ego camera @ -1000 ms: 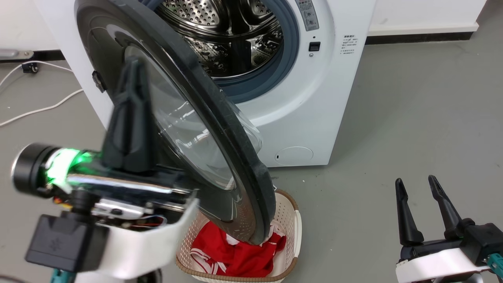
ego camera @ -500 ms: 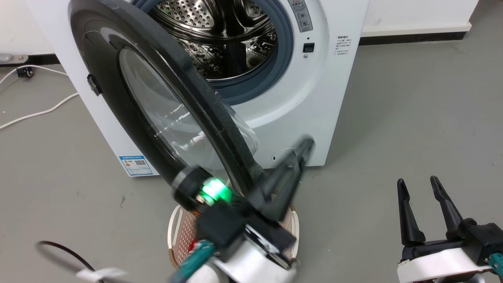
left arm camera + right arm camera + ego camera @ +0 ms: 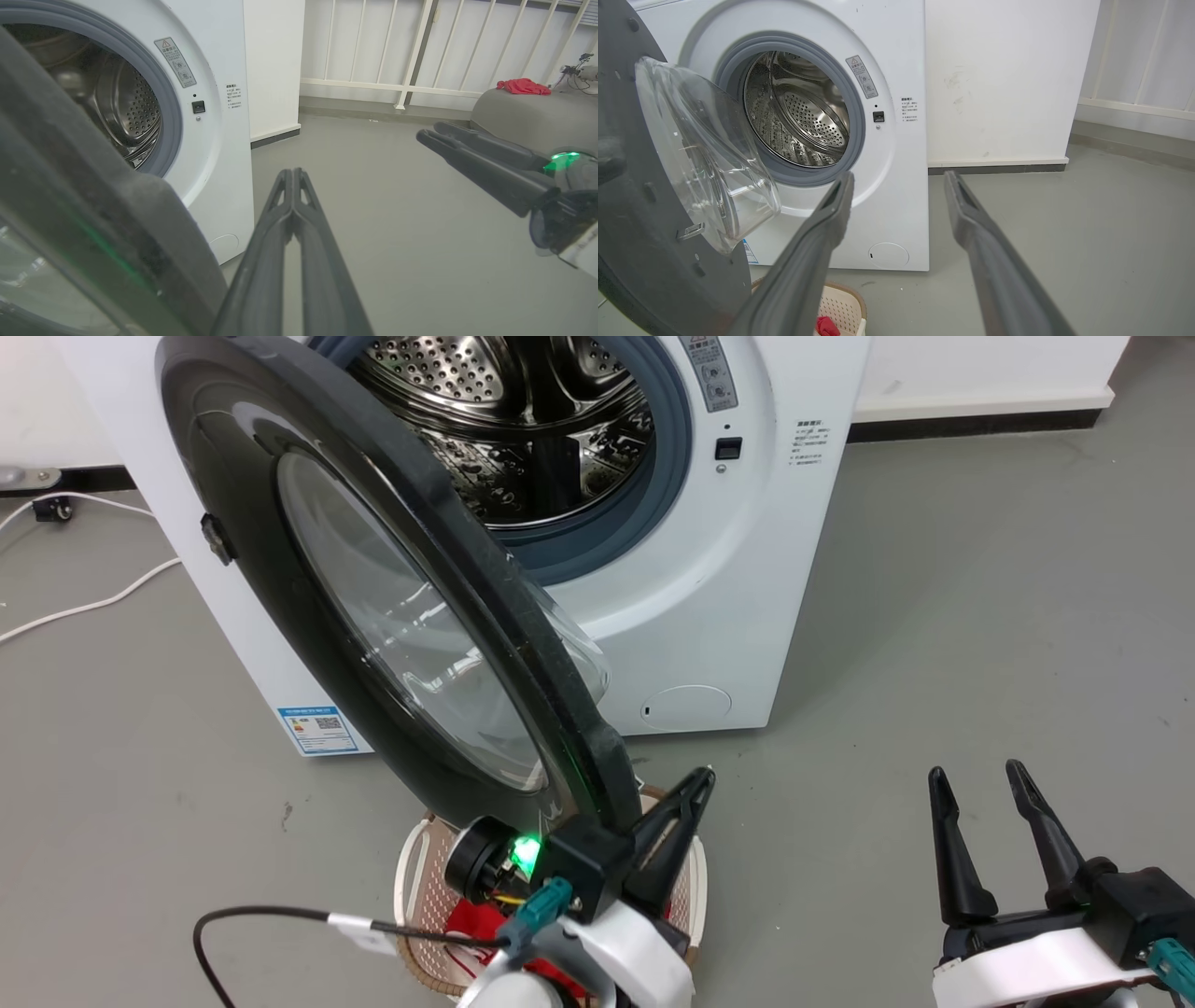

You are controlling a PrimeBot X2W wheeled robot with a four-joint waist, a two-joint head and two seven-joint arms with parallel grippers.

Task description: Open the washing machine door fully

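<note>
Grey floor (image 3: 980,569) surrounds the washing machine (image 3: 747,616), its washing machine door (image 3: 401,616) open; left claw (image 3: 702,780) clenched empty beside the rim, right claw (image 3: 974,773) released.

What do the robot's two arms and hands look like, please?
The left hand and right hand each have two long, tapering dark fingers, black bases, green lights, white forearm shells and teal connectors. A black cable with a white tag trails from the left arm.

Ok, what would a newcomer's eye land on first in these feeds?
The black-rimmed washing machine door stands open across the head view's centre, baring the shiny steel drum behind it. The left gripper, fingers shut, sits close beside the door's lower edge, over a basket holding red cloth.
</note>
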